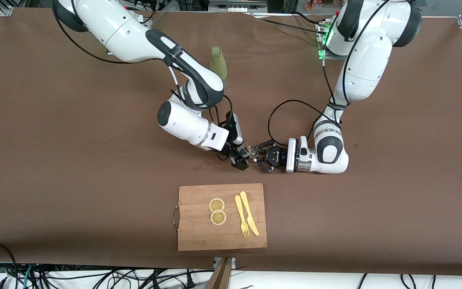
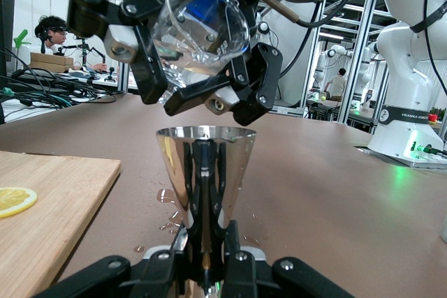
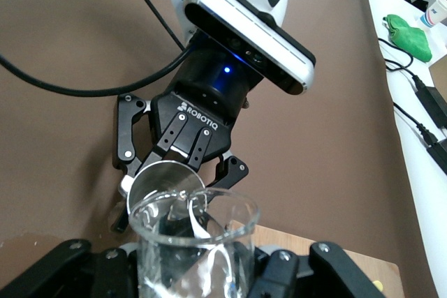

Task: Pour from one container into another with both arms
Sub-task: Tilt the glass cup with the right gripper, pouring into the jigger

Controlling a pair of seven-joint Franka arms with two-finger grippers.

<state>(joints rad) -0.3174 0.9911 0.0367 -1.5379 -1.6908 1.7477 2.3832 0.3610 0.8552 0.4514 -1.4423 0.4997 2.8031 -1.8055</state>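
Nearest the front camera lies a rectangular bamboo cutting board (image 1: 221, 237) with a metal handle, carrying two round lemon slices (image 1: 217, 211) and, beside them, a yellow plastic fork (image 1: 242, 216) and a yellow plastic knife (image 1: 249, 213) side by side.

Farther up the brown table (image 1: 74, 168), mid-table, the two grippers meet. The left gripper (image 1: 260, 155), coming from the left arm's end, is clamped tight on the waist of a small silver steel hourglass-shaped jigger (image 2: 204, 172), holding it upright just above the table. The right gripper (image 1: 242, 154) is closed around a tiny clear glass cup (image 2: 200, 26), tipped with its mouth over the jigger's rim; the cup sits just above the jigger, and whether they touch cannot be told. A few water droplets (image 2: 167, 197) lie on the table near the jigger's foot.

Farthest away, beside the right arm's forearm, stands a tall olive-green bottle (image 1: 217, 62)
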